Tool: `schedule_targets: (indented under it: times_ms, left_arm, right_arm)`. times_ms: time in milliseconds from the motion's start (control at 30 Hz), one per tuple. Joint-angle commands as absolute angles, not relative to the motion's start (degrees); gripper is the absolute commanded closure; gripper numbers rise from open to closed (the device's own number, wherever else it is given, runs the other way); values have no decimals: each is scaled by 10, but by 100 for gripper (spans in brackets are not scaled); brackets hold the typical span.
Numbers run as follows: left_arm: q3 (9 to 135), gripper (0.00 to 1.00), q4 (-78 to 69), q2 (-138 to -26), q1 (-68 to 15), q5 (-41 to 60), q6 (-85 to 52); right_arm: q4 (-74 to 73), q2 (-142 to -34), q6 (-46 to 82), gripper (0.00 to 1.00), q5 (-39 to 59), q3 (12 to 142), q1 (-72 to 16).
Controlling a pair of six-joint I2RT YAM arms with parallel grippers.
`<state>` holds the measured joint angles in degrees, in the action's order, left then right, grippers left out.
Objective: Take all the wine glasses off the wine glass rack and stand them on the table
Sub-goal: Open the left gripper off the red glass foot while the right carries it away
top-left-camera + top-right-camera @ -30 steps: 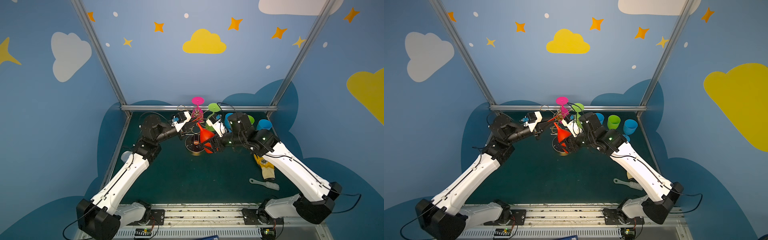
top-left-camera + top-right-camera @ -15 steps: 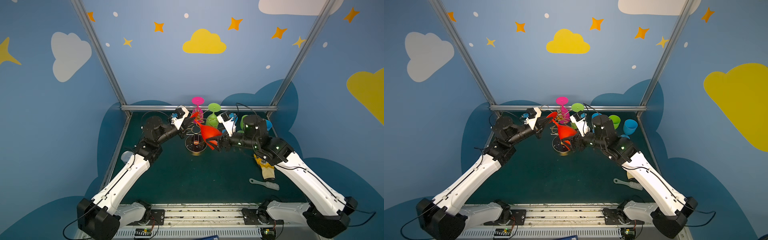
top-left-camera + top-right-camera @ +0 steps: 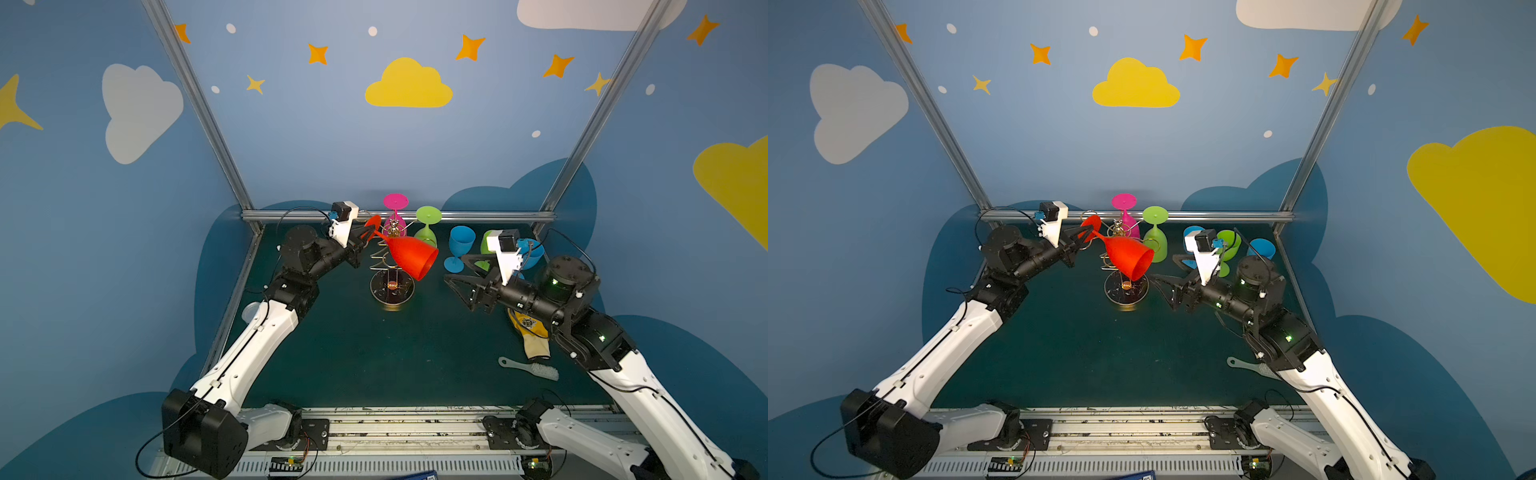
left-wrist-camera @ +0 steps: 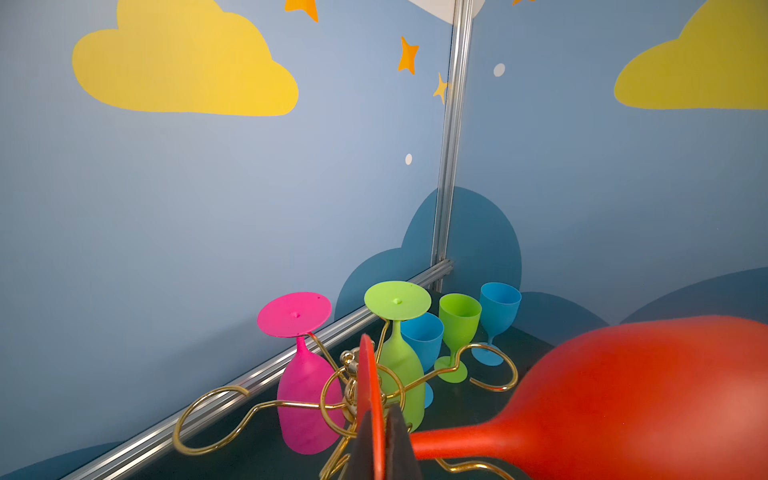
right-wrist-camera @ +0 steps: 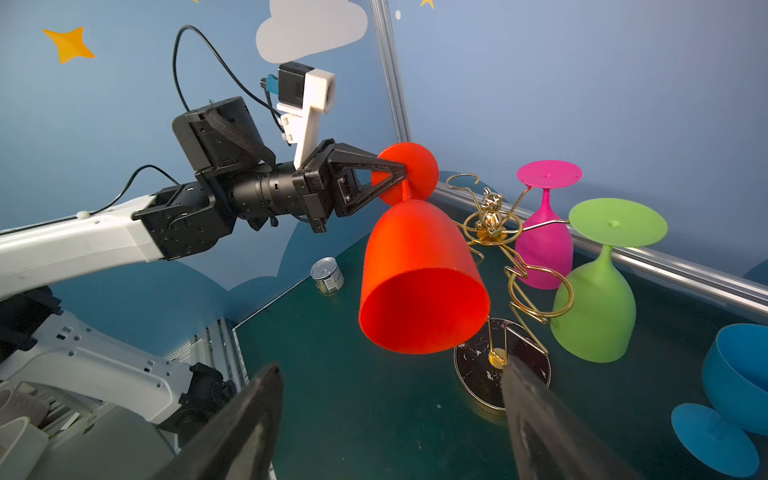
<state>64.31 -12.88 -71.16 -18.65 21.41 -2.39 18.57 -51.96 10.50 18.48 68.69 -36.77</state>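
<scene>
The left jaws now grip the red wine glass (image 3: 409, 257) by its foot; right jaws, open, have withdrawn.

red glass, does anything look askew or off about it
Yes. The red glass tilts steeply, bowl mouth facing down and outward, pinched only by its foot's rim in the left hand. The pink glass and green glass hang upside down from the rack.
</scene>
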Motion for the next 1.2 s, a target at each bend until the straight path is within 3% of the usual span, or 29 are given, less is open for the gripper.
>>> schedule_targets:
  times_ms: [0,200,500,833,933,1167]
  left_arm:
    - [656,97,-148,-709,-184,236,-47]
    - [658,97,-144,-708,-181,243,-51]
    - [659,97,-144,-706,-180,263,-59]
    - [660,97,-140,-708,-176,270,-55]
    - [660,87,-142,-708,-173,267,-58]
    - [657,54,-137,-701,-167,241,-58]
  right_arm:
    - [161,-525,112,26,171,677,-361]
    - [138,-560,115,36,181,684,-356]
    - [96,-631,113,40,179,707,-355]
    - [72,-675,127,90,229,732,-355]
    - [77,-670,131,100,222,732,-355]
    - [111,-621,122,100,151,729,-352]
